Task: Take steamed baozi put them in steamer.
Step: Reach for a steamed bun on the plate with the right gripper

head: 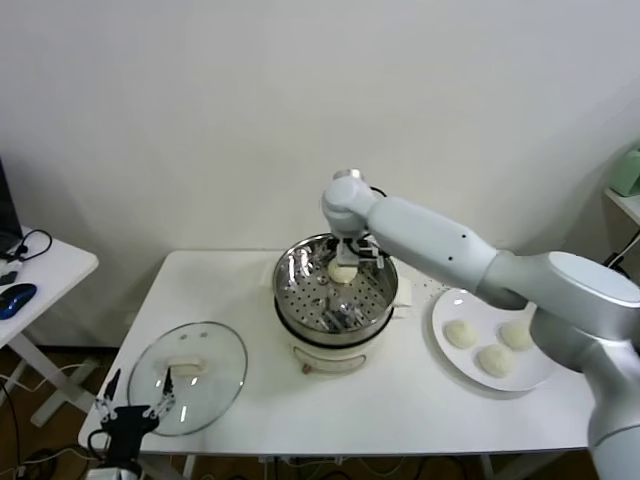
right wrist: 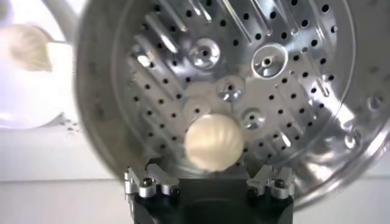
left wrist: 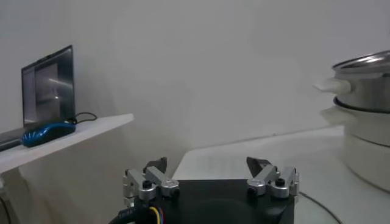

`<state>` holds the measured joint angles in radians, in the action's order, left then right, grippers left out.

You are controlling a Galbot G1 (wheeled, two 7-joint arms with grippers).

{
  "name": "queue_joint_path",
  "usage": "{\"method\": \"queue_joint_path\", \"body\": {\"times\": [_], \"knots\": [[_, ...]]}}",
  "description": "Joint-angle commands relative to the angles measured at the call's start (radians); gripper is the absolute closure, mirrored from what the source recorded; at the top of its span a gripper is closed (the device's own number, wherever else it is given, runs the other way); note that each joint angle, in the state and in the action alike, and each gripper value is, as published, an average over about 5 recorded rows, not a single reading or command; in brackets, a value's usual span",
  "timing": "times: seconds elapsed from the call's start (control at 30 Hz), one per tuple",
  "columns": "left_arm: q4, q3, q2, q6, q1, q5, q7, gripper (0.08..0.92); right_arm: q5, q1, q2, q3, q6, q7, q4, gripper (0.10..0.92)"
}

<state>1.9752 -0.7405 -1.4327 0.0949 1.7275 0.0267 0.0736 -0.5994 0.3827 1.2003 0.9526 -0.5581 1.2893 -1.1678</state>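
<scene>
So the right gripper (head: 345, 262) hangs over the steamer (head: 336, 300) mid-tabletop, jaws spread wide, one baozi (right wrist: 214, 143) on the perforated tray. Probably best to lift straight up, clearing the rim. Left gripper (head: 135, 410) waits open off the tabletop's front-left corner.

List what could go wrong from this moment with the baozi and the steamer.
1. The right tool stands open low inside the steamer, right over the baozi it seems to have dropped; pulling out carelessly could clip the steel wall or nudge the bun.
2. That bun lies near the wall, so it may crowd later placements.
3. Three baozi wait on the plate, close together; a grasp on one might bump its neighbours.
</scene>
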Motion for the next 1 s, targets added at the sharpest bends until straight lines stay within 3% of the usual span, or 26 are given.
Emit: {"method": "queue_joint_path", "body": {"times": [0.03,0.17,0.37,0.63,1.0], "knots": [[-0.001,0.01,0.003,-0.005,-0.01,-0.001,-0.003,0.177,0.508,0.265,-0.263,0.202,0.254,0.056,-0.119,0.203],[0.0,0.021,0.004,-0.006,-0.019,-0.001,-0.004,0.177,0.762,0.309,-0.384,0.285,0.435,0.057,-0.086,0.203],[0.001,0.025,0.006,-0.004,-0.023,0.003,-0.005,0.177,0.862,0.167,-0.531,0.223,0.548,0.014,-0.002,0.203],[-0.009,0.023,0.01,0.001,-0.013,0.004,-0.004,0.177,0.749,-0.143,-0.59,-0.003,0.594,-0.022,0.069,0.203],[-0.018,0.017,0.006,0.002,-0.004,-0.004,-0.002,0.177,0.571,-0.404,-0.499,-0.243,0.561,-0.062,0.218,0.203]]}}
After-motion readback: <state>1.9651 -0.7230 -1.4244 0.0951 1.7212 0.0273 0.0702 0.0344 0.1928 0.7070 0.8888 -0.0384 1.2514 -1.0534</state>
